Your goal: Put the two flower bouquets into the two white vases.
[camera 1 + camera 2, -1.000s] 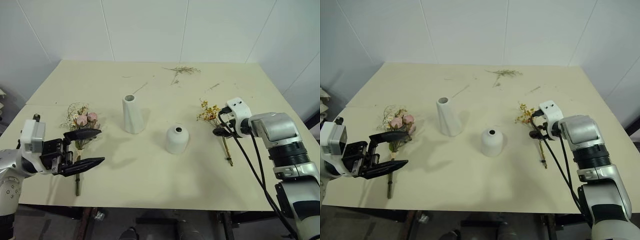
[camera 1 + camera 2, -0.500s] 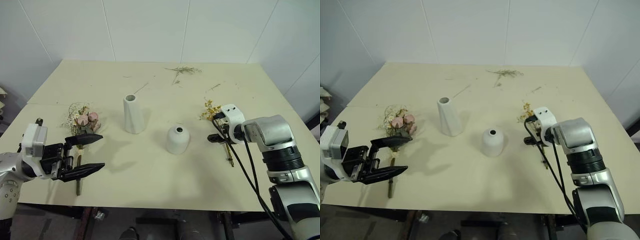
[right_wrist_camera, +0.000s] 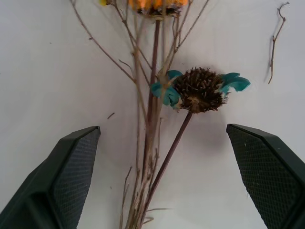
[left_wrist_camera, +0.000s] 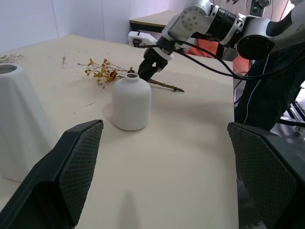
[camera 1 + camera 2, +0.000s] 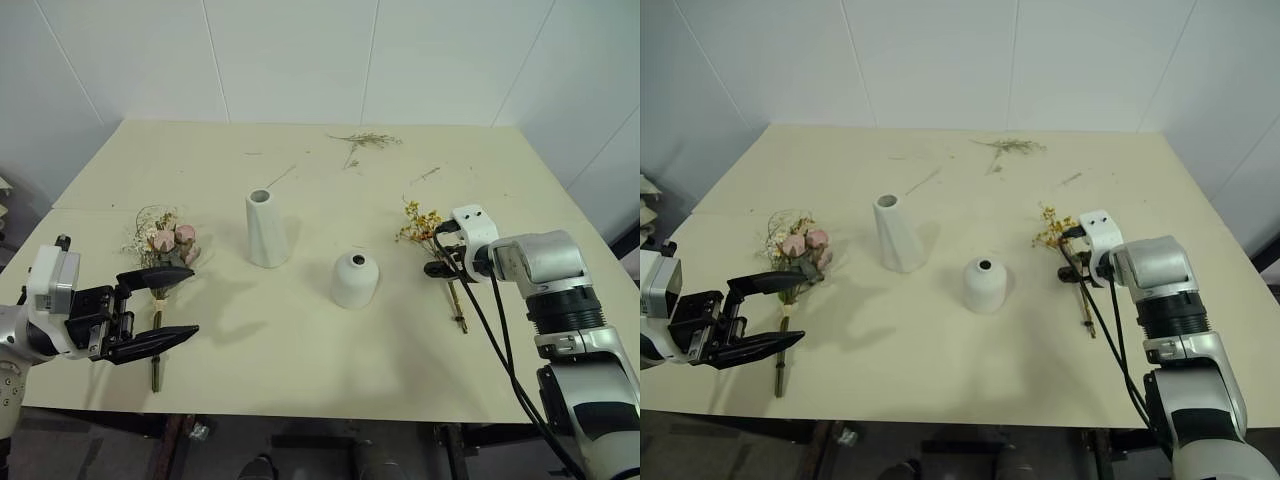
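A wide cream table (image 5: 300,350) is carrying everything, standing before a white tiled wall (image 5: 290,60). The tall white vase (image 5: 266,229) is standing upright near the middle of the table, leaning slightly, and the short domed vase (image 5: 354,279) is sitting just beside it toward the robot's right and nearer the front edge; the two are apart, and both mouths are showing empty. The pink rose bouquet (image 5: 165,245) is lying flat on the robot's left side of the table, blooms pointing away from the robot and its long dark stem running back toward the front edge. The left gripper (image 5: 160,309) is hovering level over that stem with its two black fingers spread wide, holding nothing. The small yellow bouquet (image 5: 420,224) is lying flat on the robot's right side, well apart from the short vase, its thin stems trailing toward the front edge. The right gripper (image 3: 157,181) is pointing down over those stems, fingers standing wide on either side of them and gripping nothing; in the right wrist view a dark brown seed head with teal petals (image 3: 199,88) is lying among the stems. A loose dried sprig (image 5: 365,140) is lying near the far edge of the table.
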{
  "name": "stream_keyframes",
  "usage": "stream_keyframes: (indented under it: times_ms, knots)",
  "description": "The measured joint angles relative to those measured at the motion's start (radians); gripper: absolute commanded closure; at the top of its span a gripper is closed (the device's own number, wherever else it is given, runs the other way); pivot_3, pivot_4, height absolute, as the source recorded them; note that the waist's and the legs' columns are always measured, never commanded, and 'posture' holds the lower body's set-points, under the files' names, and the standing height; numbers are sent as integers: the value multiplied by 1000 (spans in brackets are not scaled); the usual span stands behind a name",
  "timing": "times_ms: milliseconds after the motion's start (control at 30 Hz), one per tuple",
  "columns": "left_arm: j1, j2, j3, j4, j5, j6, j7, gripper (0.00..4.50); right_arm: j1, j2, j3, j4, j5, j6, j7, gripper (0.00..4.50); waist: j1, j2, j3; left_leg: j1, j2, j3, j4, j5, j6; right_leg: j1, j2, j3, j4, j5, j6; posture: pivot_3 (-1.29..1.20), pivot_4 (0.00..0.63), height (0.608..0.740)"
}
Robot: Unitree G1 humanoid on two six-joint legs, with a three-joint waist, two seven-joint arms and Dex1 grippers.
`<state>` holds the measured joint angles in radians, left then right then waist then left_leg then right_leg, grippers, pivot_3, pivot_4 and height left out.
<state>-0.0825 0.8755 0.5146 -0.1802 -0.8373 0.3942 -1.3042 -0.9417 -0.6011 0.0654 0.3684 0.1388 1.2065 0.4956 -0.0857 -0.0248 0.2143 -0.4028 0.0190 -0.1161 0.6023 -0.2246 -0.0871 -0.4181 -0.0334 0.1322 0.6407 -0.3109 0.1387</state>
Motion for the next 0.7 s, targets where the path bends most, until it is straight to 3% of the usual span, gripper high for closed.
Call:
stream_keyframes:
  times_ms: [100,433,467,700]
  knots:
    - [0,3,18,5,0,0,-1,0,0,10,-13,17,4,-17,0,568,-2,0,0,0,0,0,0,0,0,0,0,0,0,0,0,0,150,740]
    - [9,18,55,37,3,-1,-22,0,-4,50,-53,59,6,-79,-33,3872,0,0,0,0,0,1,2,0,0,1,0,0,-1,0,0,0,150,740]
    - [2,18,52,39,3,-1,-25,0,-4,58,-62,59,7,-86,-42,4364,0,0,0,0,0,0,2,0,0,1,0,0,-1,0,0,0,150,740]
    - [-74,17,9,85,22,-28,-37,0,5,87,-121,43,6,-171,-111,4481,-1,0,0,0,0,1,-1,0,0,1,0,0,-3,1,1,0,150,740]
